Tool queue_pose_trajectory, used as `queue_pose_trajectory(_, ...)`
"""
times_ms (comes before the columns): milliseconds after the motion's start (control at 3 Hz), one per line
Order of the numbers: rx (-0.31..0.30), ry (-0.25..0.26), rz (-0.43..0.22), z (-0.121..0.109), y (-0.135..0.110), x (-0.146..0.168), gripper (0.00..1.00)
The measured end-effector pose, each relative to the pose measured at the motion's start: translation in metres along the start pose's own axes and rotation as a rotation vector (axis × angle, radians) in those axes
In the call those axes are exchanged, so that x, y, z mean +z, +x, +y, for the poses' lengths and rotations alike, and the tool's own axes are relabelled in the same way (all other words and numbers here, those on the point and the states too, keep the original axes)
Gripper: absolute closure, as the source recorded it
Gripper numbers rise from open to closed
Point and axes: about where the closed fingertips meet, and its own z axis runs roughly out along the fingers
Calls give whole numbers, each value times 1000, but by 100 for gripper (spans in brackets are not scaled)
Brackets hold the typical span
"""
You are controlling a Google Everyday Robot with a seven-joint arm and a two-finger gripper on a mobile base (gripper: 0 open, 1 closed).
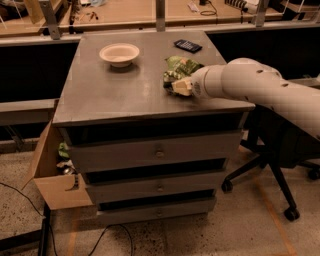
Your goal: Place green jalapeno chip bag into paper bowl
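The green jalapeno chip bag (181, 67) lies crumpled on the grey cabinet top (125, 87), right of the middle. My gripper (179, 86), at the end of the white arm (250, 82) reaching in from the right, sits low at the bag's near edge and touches it. The bag's near part is hidden behind the gripper. The paper bowl (119, 53) stands upright and empty at the back left of the top, well apart from the bag and the gripper.
A small black keypad device (188, 46) lies at the back right of the top. The cabinet has drawers below (157, 152). An open cardboard box (52, 175) stands at its left, an office chair (280, 150) at its right, and a wooden bench (130, 12) behind.
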Motion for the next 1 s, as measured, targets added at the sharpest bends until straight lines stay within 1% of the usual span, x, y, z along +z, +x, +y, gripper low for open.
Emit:
queue_pose_trajectory(333, -53, -1, -34, -9, -28, 6, 95)
queue_pose_trajectory(667, -118, -8, -105, -16, -78, 8, 100)
queue_pose_trajectory(1000, -179, -29, -164, -16, -123, 18, 100)
